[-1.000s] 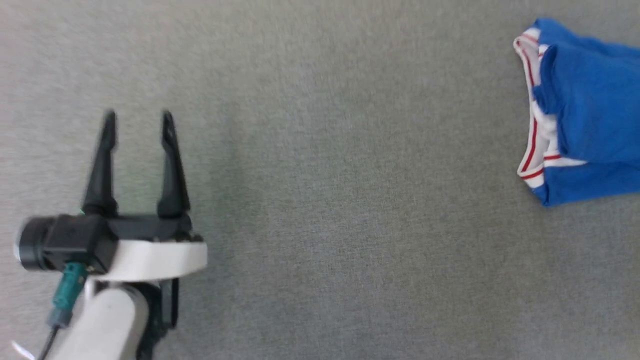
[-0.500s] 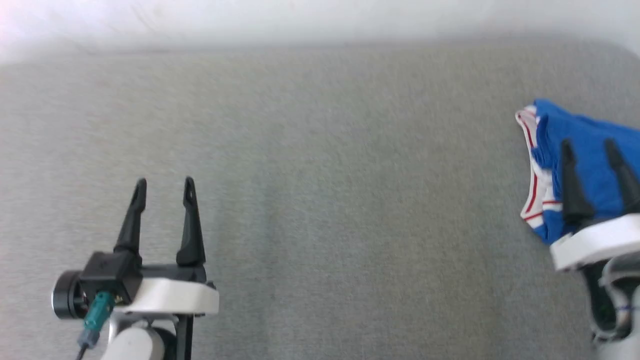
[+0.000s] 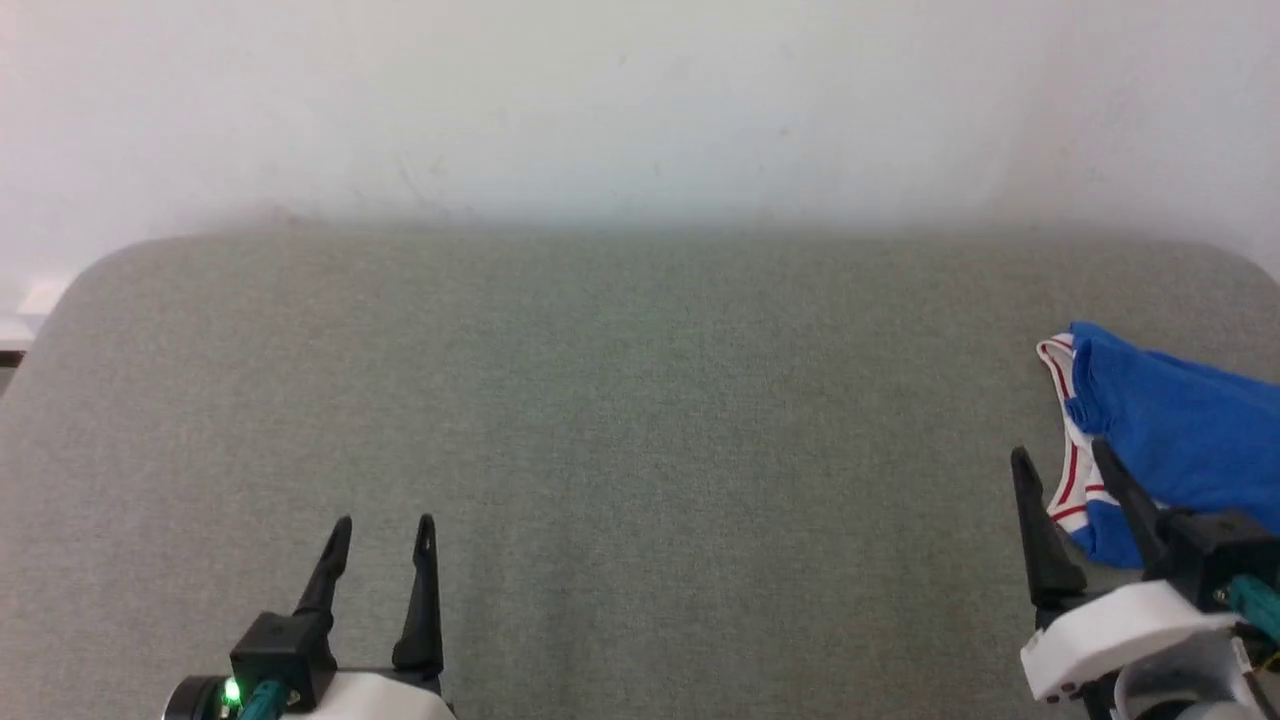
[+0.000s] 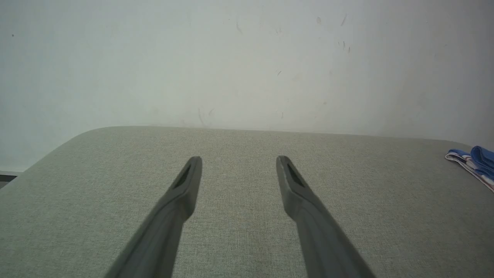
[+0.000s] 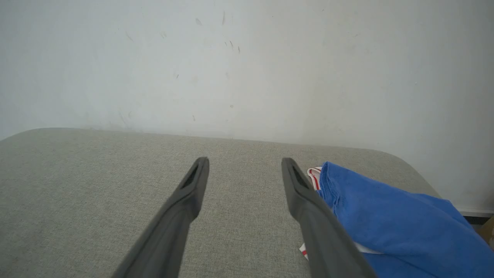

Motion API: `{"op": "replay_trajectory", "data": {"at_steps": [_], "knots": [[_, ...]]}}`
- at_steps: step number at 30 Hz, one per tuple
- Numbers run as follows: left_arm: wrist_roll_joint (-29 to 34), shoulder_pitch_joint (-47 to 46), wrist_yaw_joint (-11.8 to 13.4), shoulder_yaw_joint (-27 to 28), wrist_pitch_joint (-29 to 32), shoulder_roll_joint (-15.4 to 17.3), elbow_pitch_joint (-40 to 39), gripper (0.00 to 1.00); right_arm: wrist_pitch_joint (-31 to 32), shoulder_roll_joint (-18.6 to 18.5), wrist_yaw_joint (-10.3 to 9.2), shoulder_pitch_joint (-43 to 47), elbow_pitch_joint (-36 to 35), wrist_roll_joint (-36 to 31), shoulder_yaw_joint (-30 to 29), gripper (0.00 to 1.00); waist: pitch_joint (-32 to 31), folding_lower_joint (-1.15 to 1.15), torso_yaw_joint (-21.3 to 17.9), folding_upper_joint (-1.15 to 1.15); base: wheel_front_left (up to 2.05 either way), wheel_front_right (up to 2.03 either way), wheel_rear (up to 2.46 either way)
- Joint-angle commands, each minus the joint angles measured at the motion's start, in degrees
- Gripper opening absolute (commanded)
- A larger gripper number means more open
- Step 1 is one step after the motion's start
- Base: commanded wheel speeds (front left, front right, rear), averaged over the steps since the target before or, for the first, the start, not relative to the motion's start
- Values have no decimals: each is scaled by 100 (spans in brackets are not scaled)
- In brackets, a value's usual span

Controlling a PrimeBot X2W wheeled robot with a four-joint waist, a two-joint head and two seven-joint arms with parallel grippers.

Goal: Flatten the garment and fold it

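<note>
Grey fabric-covered surface [image 3: 600,400] w/ rounded far corners, mostly bare. The job looks done: the garment [image 3: 1190,430] lies folded in a flat packet at the far-right side, partly running off the head view's right edge. Step in hand, I'd judge, is to draw both empty arms back to rest & leave it where it lies. To do that well, keep clear of the white-and-red striped trim [image 3: 1065,485] facing the centre, and of the folded blue cloth. Stay up w/ the jaws open, off the cloth, then pull back smoothly so it stays put rather than snags on a finger. The left arm should draw back too, since the folded garment needs no more holds. Main risk is catching the cloth, which could undo the folds. Pose, nearest first: left gripper [image 3: 385,520] at the near-left edge, fingers pointing away from the robot, spread apart w/ nothing btwn them, well apart from the garment. The right gripper [image 3: 1060,452] is at the near right, leaning a bit leftward, fingers likewise spread & empty. One finger overlaps the trim in the head view, but contact can't be told. Beyond it sits the blue packet, then the pale scuffed wall [image 3: 640,100].
</note>
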Motion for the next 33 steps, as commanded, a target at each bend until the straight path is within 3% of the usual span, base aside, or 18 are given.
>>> {"op": "replay_trajectory", "data": {"at_steps": [1,22,23,33], "knots": [[-34,116,-9,0,-34,-23,28,100,-97,29,-11,127,24,-10,22,100,-229,1,142,-1,0,0,0],[87,375,-273,355,-140,-467,284,100,-399,32,-11,437,453,328,-7,100,-214,1,162,-1,0,0,0],[140,367,-251,409,-140,-487,268,0,-403,32,-11,428,454,333,-12,0,-203,1,164,-1,0,0,0],[220,328,-329,461,-36,-534,277,0,-335,6,1,436,441,263,20,0,-198,2,154,-1,0,0,0]]}}
